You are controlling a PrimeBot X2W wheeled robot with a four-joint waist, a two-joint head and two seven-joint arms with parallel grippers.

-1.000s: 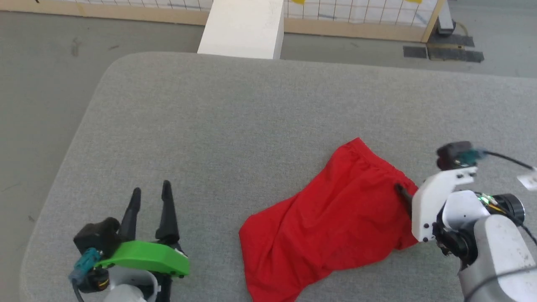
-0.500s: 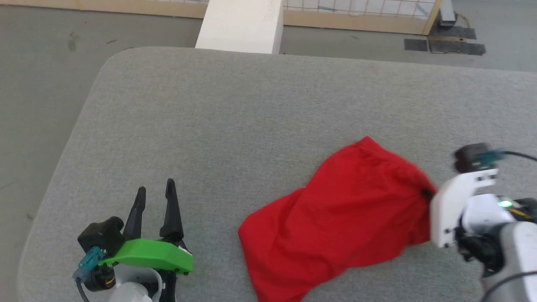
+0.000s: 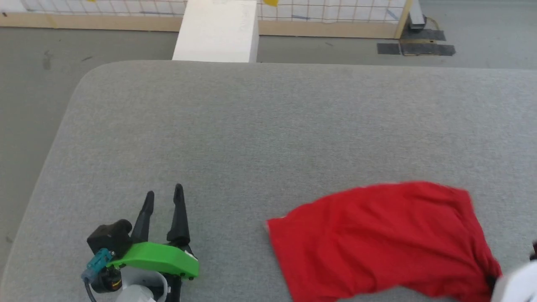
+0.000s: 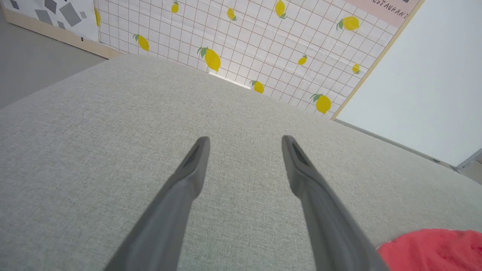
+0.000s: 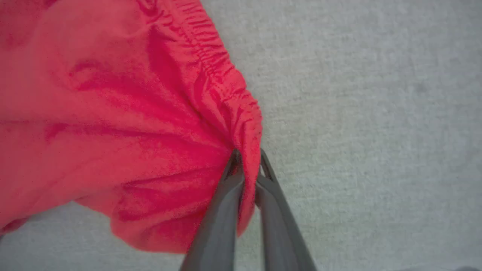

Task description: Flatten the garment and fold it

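Observation:
The garment is a bright red pair of shorts lying rumpled on the grey padded table, at the lower right of the head view. Its gathered waistband runs toward my right gripper, which is shut on the waistband edge, lifting the cloth there. A corner of the red cloth shows at the lower right of the left wrist view. My left gripper rests open at the table's front left, well apart from the shorts, with nothing between its fingers.
A white block stands beyond the table's far edge, before a low wall with a lemon-printed grid. Grey floor borders the table's rounded left edge.
My right gripper has pulled the waistband end of the shorts rightward and toward the table's front, stretching them out sideways. The head view has also shifted. The left gripper has moved slightly to the right.

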